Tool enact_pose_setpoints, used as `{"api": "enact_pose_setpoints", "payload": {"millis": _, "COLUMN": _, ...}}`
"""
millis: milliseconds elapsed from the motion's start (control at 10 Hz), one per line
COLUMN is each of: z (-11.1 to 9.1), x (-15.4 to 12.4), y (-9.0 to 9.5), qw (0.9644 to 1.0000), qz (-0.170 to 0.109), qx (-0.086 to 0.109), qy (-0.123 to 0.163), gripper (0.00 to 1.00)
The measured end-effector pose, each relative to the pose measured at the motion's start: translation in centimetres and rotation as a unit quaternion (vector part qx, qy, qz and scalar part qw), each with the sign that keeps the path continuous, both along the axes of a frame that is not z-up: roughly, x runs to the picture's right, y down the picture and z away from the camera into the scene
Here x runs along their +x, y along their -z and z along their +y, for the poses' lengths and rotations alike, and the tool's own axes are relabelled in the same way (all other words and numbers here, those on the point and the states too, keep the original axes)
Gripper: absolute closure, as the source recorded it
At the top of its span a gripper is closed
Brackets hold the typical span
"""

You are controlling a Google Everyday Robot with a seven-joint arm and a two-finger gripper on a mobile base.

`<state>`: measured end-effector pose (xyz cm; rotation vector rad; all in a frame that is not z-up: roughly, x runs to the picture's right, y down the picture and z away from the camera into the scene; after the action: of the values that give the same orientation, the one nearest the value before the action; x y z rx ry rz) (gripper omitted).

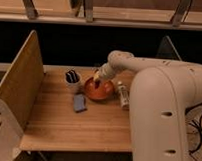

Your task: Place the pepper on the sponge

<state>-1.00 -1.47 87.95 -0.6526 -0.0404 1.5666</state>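
My gripper (96,82) hangs at the end of the white arm above the round orange bowl (100,90) at the back middle of the wooden table (78,126). The pepper is hidden; I cannot make it out in the bowl or under the gripper. Flat on the table lies the blue-grey sponge (79,102), just left of and in front of the bowl and a short way from the gripper.
A white cup with dark utensils (72,82) stands left of the bowl, behind the sponge. A small pale bottle (123,95) lies right of the bowl. A wooden side panel (19,82) walls the table's left. My arm's bulk (163,112) covers the right side.
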Motion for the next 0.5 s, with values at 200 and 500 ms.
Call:
{"api": "enact_pose_setpoints", "payload": {"millis": 200, "z": 2.2, "x": -1.5, "y": 2.0, "qw": 0.9995, "qz": -0.019, "qx": -0.002, "qy": 0.025, "gripper": 1.00}}
{"api": "enact_pose_setpoints", "payload": {"millis": 500, "z": 6.3, "x": -3.3, "y": 3.9, "qw": 0.9971, "qz": -0.043, "qx": -0.023, "qy": 0.059, "gripper": 1.00}}
